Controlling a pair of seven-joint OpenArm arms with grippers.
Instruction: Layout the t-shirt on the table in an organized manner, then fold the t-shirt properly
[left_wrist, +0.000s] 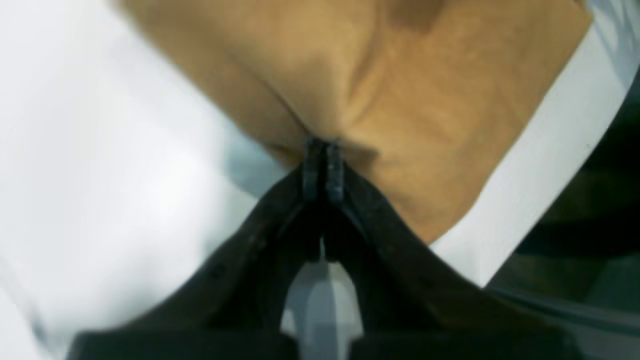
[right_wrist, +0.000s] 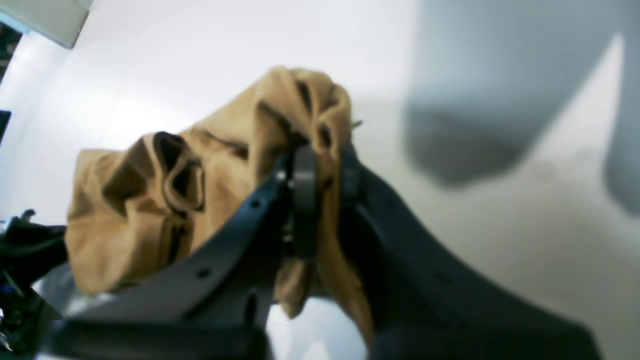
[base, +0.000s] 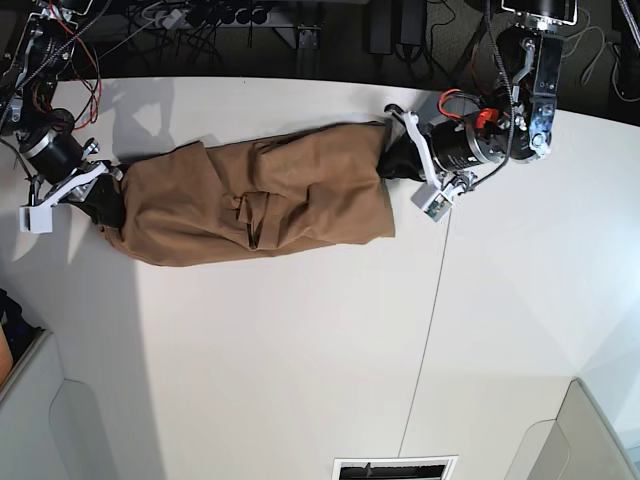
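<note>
- Stretching the shirt (base: 260, 205) is the step in hand, as I judge it: the layout half of the task, with no fold begun.
- The shirt is held up above the far part of the tabletop (base: 300, 370), a long brown band running between the two arms, rumpled at its middle with a lapped crease.
- The left pincer (left_wrist: 322, 167) is pressed together on a pinch of cloth at one end of the shirt; the wrist view shows creases fanning out from the bite.
- The right pincer (right_wrist: 317, 170) is pinching a thick bunch of cloth at the other end; folds and loops of fabric spill around its tips.
- From the base view, each arm holds its own end, and the shirt looks drawn out between them rather than slack.
- The shirt is still narrow and doubled on itself, so I cannot pick out sleeves or collar for certain.
- Next, I reckon, the cloth needs opening widthways: setting the ends down, letting go, and regrasping at edges or shoulders to spread it flat.
- The right-hand bunch calls for care; a lump like that may drop in a heap when let go.
- No brand, label or writing can be read anywhere; no neck tag shows in these views.
</note>
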